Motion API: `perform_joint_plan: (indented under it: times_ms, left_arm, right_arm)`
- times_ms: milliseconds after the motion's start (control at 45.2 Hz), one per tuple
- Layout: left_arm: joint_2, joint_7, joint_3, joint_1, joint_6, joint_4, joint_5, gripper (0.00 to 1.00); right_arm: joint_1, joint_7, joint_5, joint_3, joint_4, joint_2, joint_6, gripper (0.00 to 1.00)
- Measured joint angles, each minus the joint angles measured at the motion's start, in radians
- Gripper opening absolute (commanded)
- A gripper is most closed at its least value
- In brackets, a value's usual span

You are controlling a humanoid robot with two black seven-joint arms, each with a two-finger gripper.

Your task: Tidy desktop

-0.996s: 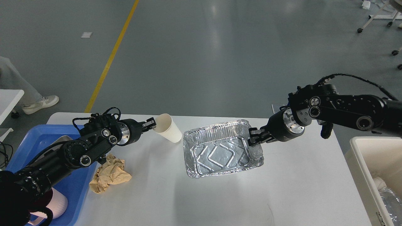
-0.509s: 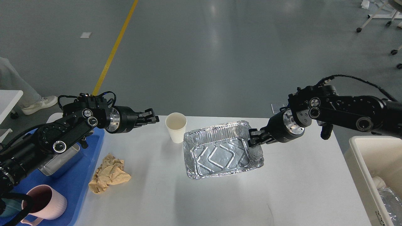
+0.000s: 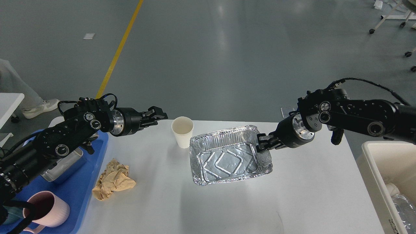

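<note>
White, smooth, rectangular bench (image 3: 308,195) with rounded corners, filling the lower middle of the head view, by far the widest surface. Crinkled silver foil baking tray (image 3: 229,156) near its middle, empty, ribbed walls, pressed pattern on the floor. Right tool (image 3: 261,143) at the foil tray's right rim, fingers clamped on that rim, black arm reaching in from the right edge. White paper cup (image 3: 182,131) upright just left of the foil tray's far left corner, mouth open upward, whether touching the foil not clear. Left tool (image 3: 159,114) raised to the left of the cup, apart from it, holding nothing, fingers slightly parted, pointing toward the cup. Crumpled tan paper napkin (image 3: 113,179) lying on the bench near the left edge, well apart from cup and foil tray. Blue plastic tray (image 3: 84,191) at the left end, partly hidden by the left arm, carrying a pink mug (image 3: 50,213) at the near corner and a shiny metal container (image 3: 63,167) behind it. Cream-white bin (image 3: 373,159) beside the right end of the bench, with clear plastic inside at the lower right.
</note>
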Motion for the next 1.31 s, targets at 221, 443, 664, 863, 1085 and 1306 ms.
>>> perform_joint_plan:
  times_ms: [221,443,664,863,1085,1306]
  left_arm:
    - [-0.038,0.0,-0.009,-0.009,0.028,0.015,-0.024,0.79]
    - [0.164,-0.015,-0.015,-0.029,-0.121,-0.119,-0.079,0.79]
    - [0.435,-0.018,-0.019,-0.027,-0.177,-0.277,-0.2,0.79]
    - [0.68,-0.018,-0.066,0.008,-0.185,-0.405,-0.303,0.79]
    - [0.92,-0.028,-0.129,0.015,-0.249,-0.487,-0.429,0.79]
    - [1.096,-0.047,-0.156,0.016,-0.315,-0.526,-0.518,0.79]
  right_arm:
    - [0.001,-0.001,0.0,0.0,0.0,-0.006,0.0,0.0]
    - [0.0,0.0,0.001,0.0,0.0,-0.012,0.0,0.0]
    - [0.0,0.0,0.0,0.0,0.0,-0.011,0.0,0.0]
    - [-0.002,0.001,0.0,0.001,0.0,-0.009,0.0,0.0]
    - [-0.002,0.001,0.0,0.003,0.0,-0.01,0.0,0.0]
    - [-0.006,0.001,0.0,0.006,0.0,-0.011,0.0,0.0]
